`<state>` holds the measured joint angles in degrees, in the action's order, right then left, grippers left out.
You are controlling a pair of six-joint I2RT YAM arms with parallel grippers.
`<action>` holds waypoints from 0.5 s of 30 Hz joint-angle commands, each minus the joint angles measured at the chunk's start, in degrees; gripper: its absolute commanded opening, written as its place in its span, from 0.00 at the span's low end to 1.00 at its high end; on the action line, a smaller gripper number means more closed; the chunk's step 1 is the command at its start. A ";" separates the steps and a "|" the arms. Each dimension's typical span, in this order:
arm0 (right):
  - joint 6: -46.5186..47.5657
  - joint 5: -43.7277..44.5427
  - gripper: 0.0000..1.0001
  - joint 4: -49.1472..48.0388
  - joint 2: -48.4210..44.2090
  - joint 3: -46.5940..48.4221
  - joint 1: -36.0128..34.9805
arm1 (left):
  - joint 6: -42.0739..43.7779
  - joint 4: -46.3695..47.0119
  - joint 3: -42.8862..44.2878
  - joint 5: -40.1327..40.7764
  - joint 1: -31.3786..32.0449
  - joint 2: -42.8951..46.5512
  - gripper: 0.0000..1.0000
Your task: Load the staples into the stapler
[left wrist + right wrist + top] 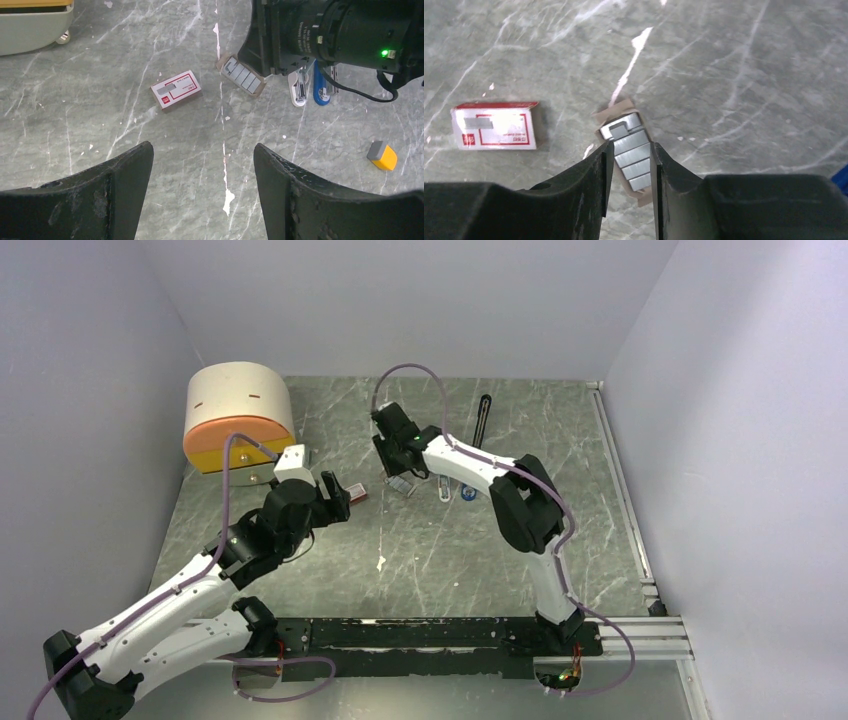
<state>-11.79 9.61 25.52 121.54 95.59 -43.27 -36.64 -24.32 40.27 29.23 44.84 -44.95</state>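
Observation:
The staples point(631, 150) are several grey ribbed strips lying in a brown card tray on the marble table point(749, 75). My right gripper point(631, 143) hangs over them, open by about the strips' width, with the fingertips still above them. The top view has this gripper point(400, 476) above the staples point(402, 486). The red-and-white box point(494, 125) lies to their left. The black far end of the stapler point(320, 92) shows, and its blue end next to a white metal part, with the rest hidden under the right arm. My left gripper point(202, 146) is wide open and empty, short of the box point(176, 90).
A beige and orange drum point(238, 415) stands at the back left. A small orange and grey block point(382, 156) lies to the right of the stapler. The stapler's slim black end point(484, 418) lies beyond the right arm. White walls close in three sides.

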 commanded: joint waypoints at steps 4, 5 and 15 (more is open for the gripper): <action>5.57 -5.12 0.26 0.26 3.71 2.90 -1.09 | 0.19 0.19 -0.02 1.25 0.16 -0.08 0.78; 5.60 -4.84 0.26 0.12 3.93 3.05 -1.16 | 0.18 0.23 -0.02 1.26 0.16 -0.13 0.78; 6.38 -2.90 0.33 0.42 6.44 5.06 -1.47 | 0.20 0.28 -0.08 1.26 0.16 -0.57 0.78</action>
<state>-6.66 5.85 25.67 126.45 98.43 -44.49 -36.64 -24.32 40.27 29.36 44.84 -45.56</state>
